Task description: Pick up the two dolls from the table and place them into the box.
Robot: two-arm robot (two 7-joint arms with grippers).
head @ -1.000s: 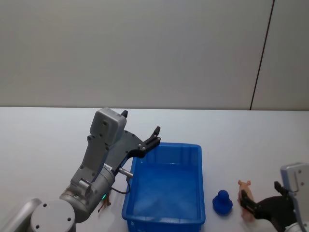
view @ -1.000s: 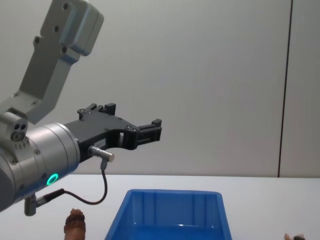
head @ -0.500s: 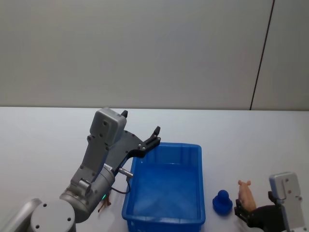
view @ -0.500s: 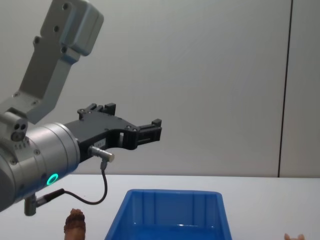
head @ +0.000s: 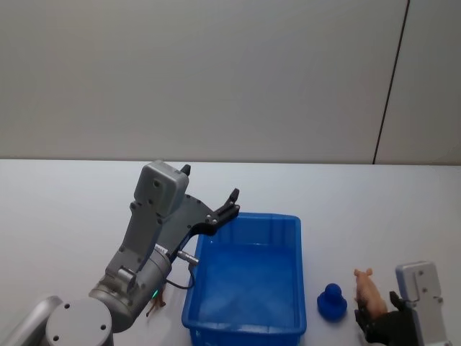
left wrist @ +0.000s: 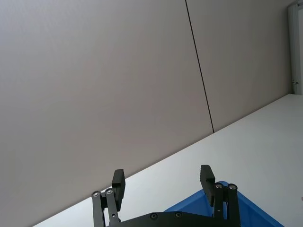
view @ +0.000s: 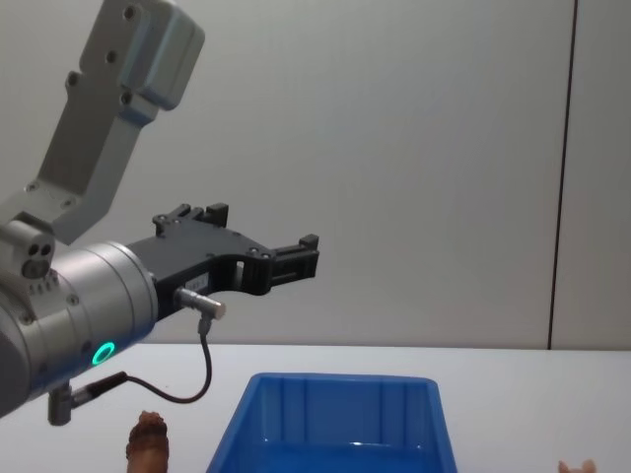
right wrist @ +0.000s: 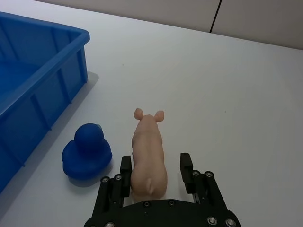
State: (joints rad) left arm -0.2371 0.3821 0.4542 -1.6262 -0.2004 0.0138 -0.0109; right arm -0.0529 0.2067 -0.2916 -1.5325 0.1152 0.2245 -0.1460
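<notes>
Right hand closing around pig; open left hand hangs near box, arm half-hiding brown doll.

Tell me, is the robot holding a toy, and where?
Nothing is held. The right gripper is closing around the pink pig at its back end; the left gripper hangs open in the air.

Lab, plain white table, grey panelled wall

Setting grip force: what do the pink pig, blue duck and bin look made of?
Pink pig: probably soft rubber or vinyl, matte, smoothly moulded. Blue duck: likely the same, matte, rounded one-piece shape. Bin: hard plastic, faint sheen, ribbed walls, thick rim.
</notes>
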